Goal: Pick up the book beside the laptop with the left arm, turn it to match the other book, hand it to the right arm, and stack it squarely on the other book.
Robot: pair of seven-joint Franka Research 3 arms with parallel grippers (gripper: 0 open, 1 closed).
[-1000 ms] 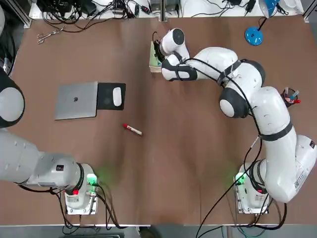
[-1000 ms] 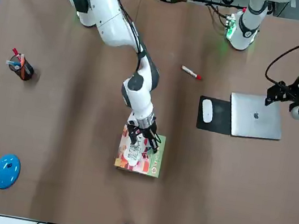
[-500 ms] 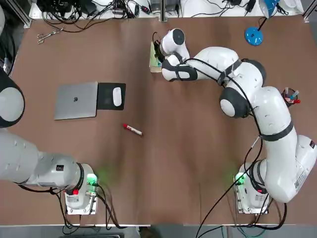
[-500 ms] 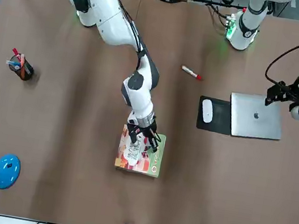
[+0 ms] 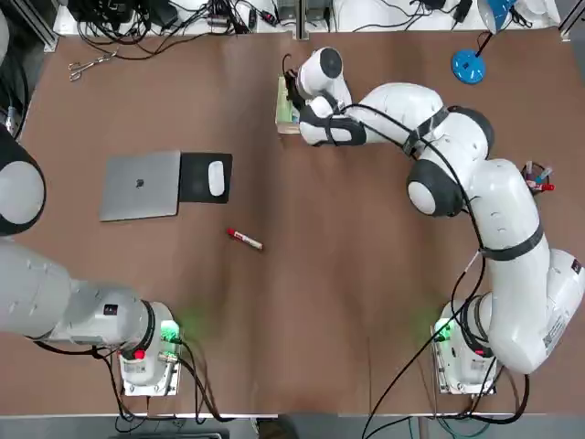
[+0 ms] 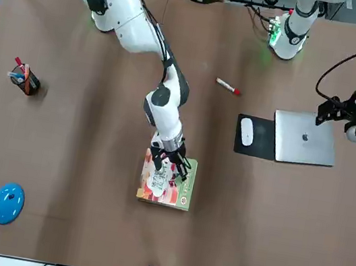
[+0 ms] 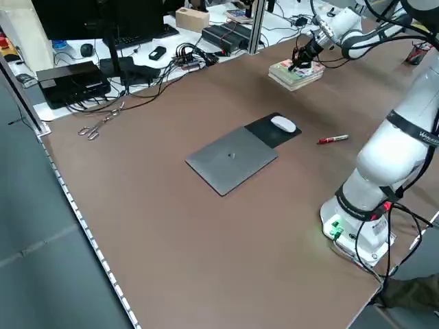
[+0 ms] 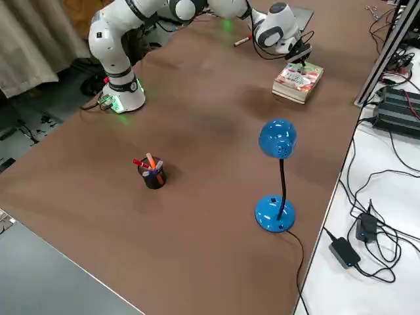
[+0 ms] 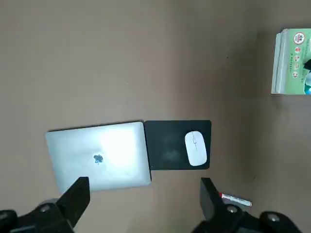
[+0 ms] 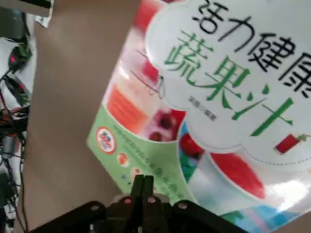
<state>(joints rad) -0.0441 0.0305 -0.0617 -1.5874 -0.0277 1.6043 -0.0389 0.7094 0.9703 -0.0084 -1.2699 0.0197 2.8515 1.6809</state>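
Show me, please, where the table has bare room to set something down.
Free: between the laptop and the left arm; between the marker and the right arm's base. Crowded: around the book stack, under the right jaws.

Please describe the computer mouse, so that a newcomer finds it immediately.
Find the silver laptop on the table. Touching its side lies a black pad. The mouse is the small white oval on that pad.

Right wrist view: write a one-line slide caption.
The right arm's dark two-finger gripper, shut and holding nothing, over the colourful illustrated paperback with a green strip along one edge.
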